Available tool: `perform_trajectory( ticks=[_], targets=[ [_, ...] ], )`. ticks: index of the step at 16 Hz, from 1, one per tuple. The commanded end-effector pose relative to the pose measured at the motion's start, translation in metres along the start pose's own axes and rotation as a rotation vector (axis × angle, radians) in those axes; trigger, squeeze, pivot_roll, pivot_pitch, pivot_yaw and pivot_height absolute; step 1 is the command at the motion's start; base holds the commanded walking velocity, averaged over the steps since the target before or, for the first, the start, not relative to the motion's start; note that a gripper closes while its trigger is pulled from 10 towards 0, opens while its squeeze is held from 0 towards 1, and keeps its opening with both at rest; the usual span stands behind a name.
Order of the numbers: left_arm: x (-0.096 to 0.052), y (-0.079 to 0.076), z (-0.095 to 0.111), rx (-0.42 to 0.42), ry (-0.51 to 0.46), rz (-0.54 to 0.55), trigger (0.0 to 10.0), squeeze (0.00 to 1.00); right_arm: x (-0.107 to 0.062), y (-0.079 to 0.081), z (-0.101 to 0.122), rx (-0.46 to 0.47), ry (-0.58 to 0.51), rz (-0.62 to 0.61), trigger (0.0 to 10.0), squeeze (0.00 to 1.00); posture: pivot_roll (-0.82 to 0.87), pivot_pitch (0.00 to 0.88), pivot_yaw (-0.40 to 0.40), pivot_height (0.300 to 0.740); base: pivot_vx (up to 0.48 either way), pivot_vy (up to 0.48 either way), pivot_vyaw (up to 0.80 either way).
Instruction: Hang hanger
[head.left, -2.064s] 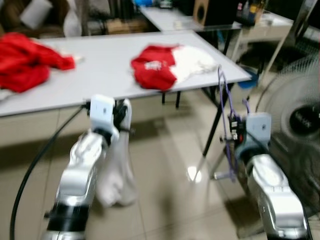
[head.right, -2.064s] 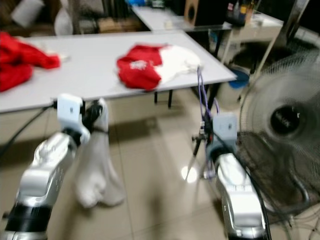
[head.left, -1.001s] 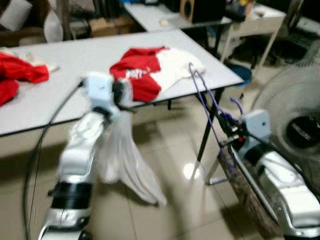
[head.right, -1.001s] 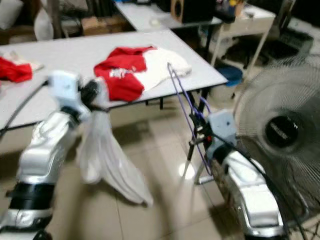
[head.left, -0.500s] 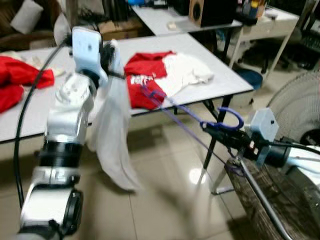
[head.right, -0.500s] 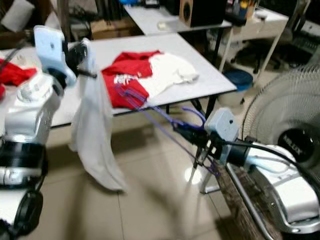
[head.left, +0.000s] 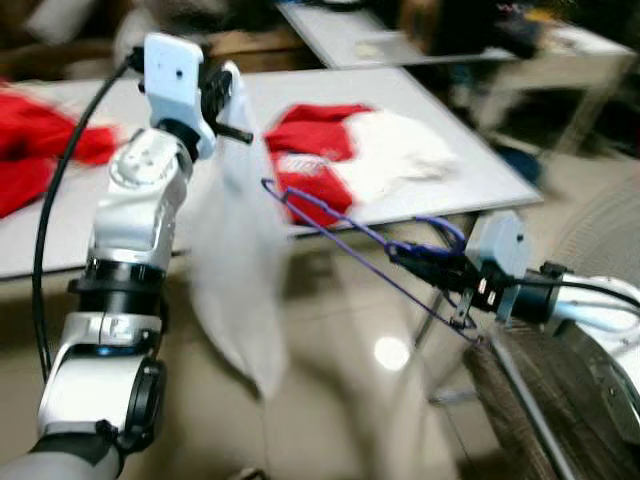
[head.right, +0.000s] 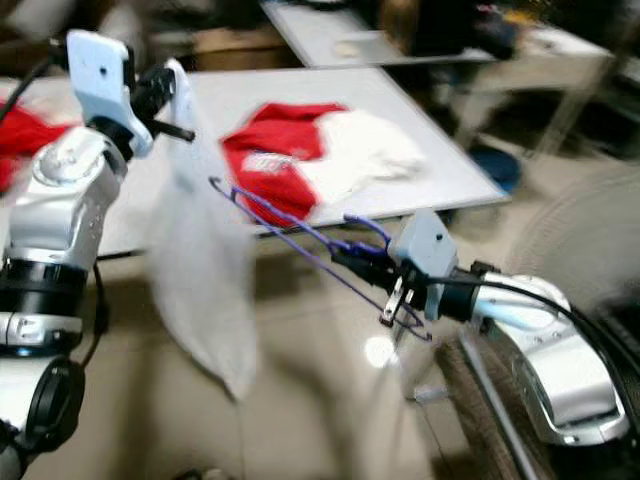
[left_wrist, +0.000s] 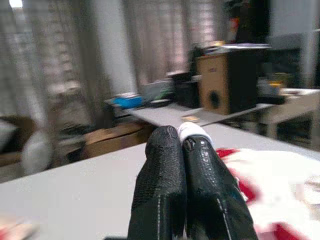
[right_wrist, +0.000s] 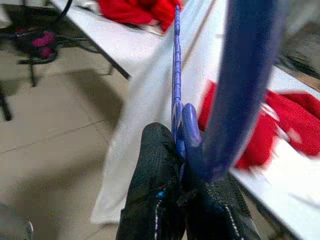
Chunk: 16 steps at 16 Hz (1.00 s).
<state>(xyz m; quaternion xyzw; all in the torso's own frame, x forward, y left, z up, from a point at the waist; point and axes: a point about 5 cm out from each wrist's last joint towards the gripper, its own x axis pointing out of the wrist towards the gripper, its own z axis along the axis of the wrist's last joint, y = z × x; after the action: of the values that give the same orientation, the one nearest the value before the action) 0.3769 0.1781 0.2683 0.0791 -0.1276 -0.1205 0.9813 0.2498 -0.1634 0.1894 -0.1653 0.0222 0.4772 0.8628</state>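
My left gripper (head.left: 226, 98) is raised in front of the grey table (head.left: 310, 88), shut on the top edge of a white garment (head.left: 236, 270) that hangs down toward the floor. In the left wrist view the fingers (left_wrist: 159, 175) press together, with a bit of white cloth (left_wrist: 192, 131) at their tips. My right gripper (head.left: 412, 256) is shut on the neck of a purple hanger (head.left: 325, 213), below its hook. The hanger lies nearly level, and its far end points left and reaches the hanging garment. In the right wrist view the hanger (right_wrist: 176, 75) runs out from my right gripper (right_wrist: 179, 150) toward the white garment (right_wrist: 150, 100).
A red and white garment (head.left: 352, 150) lies on the table, and more red cloth (head.left: 40, 150) lies at its left end. A standing fan (head.left: 605, 225) is close on the right. A second table with a speaker (left_wrist: 227, 80) stands behind. Tiled floor lies below.
The left arm has lifted the white garment high. The right arm has swung the hanger from upright to nearly level, and its tip has moved left up to the garment. The camera has shifted too.
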Motion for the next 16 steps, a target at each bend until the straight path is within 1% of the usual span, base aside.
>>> perform_trajectory(
  ticks=[1,3,5,7,8,10,11,12,13,15,16],
  targets=[
    [0.001,0.008,0.010,-0.001,-0.036,0.014,10.0,0.00,0.003,0.003,0.004,-0.022,-0.020,0.019,10.0,0.00,-0.12,0.000,-0.007,0.740,0.390,0.000,0.00],
    [0.004,0.000,0.015,-0.011,-0.058,-0.041,10.0,0.00,0.002,0.006,0.004,-0.005,-0.001,0.105,10.0,0.00,-0.13,0.000,-0.002,0.740,0.390,0.000,0.00],
    [0.007,-0.004,0.020,-0.024,-0.082,-0.071,10.0,0.00,0.003,0.009,0.003,-0.007,0.013,0.149,10.0,0.00,-0.13,0.000,0.000,0.740,0.390,0.000,0.00],
    [0.011,-0.017,0.030,-0.045,-0.120,-0.163,10.0,0.00,0.010,0.008,0.002,-0.019,0.019,0.167,10.0,0.00,-0.13,0.000,-0.001,0.740,0.388,0.000,0.00],
    [0.011,-0.020,0.032,-0.055,-0.126,-0.182,10.0,0.00,0.013,0.007,0.002,-0.020,0.019,0.169,10.0,0.00,-0.13,0.000,-0.001,0.740,0.386,0.000,0.00],
    [0.012,-0.034,0.038,-0.084,-0.148,-0.257,10.0,0.00,0.023,0.006,0.002,-0.029,0.020,0.181,10.0,0.00,-0.12,0.000,-0.006,0.740,0.390,0.000,0.00],
    [0.012,-0.037,0.039,-0.089,-0.152,-0.273,10.0,0.00,0.026,0.006,0.003,-0.030,0.021,0.183,10.0,0.00,-0.12,0.000,-0.008,0.740,0.390,0.000,0.00],
    [0.012,-0.048,0.047,-0.123,-0.184,-0.320,10.0,0.00,0.036,0.007,0.002,-0.037,0.028,0.184,10.0,0.00,-0.12,0.000,-0.011,0.740,0.390,0.000,0.00],
    [0.012,-0.057,0.060,-0.161,-0.228,-0.359,10.0,0.00,0.048,0.005,0.000,-0.058,0.054,0.171,10.0,0.00,-0.12,0.000,-0.013,0.740,0.390,0.000,0.00],
    [0.011,-0.058,0.074,-0.183,-0.270,-0.384,10.0,0.00,0.057,-0.001,-0.001,-0.073,0.070,0.137,10.0,0.00,-0.12,0.000,-0.013,0.740,0.390,0.000,0.00],
    [0.010,-0.055,0.080,-0.203,-0.293,-0.393,10.0,0.00,0.061,-0.009,0.000,-0.081,0.073,0.095,10.0,0.00,-0.12,0.000,-0.015,0.740,0.390,0.000,0.00]
  ],
)
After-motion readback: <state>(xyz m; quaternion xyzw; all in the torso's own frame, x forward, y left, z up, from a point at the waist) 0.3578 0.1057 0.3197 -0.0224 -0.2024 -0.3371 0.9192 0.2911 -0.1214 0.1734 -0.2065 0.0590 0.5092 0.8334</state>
